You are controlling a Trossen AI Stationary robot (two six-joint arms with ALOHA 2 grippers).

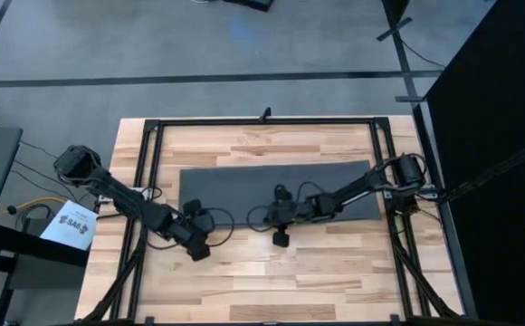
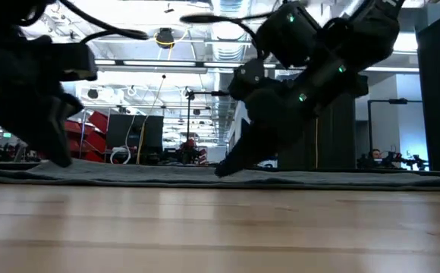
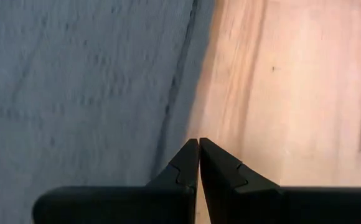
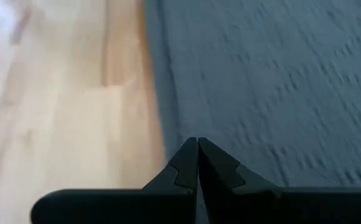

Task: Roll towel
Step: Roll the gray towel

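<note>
Two arms: both down at the near long edge of the towel (image 1: pixel 276 188), likely so that edge can be lifted and turned over to start the roll.
Left claw (image 1: pixel 197 246): low over bare wood just off the towel's near-left corner; fingers (image 3: pixel 187 163) pressed together, nothing between them. Its wrist view has the tips pointing right along the cloth's border, so it reads as lined up on the edge, not yet on it.
Towel: flat, spread lengthwise across the middle of the table (image 1: pixel 335 281), unrolled; no fold showing.
Right claw (image 1: pixel 281 235): near the middle of the same edge, tips at the hem, clenched with nothing caught. The low view shows it angled down close to the cloth.
Judgement: roll not begun; both claws must open before pinching the hem.
Risk: uneven pickup could skew the roll.
</note>
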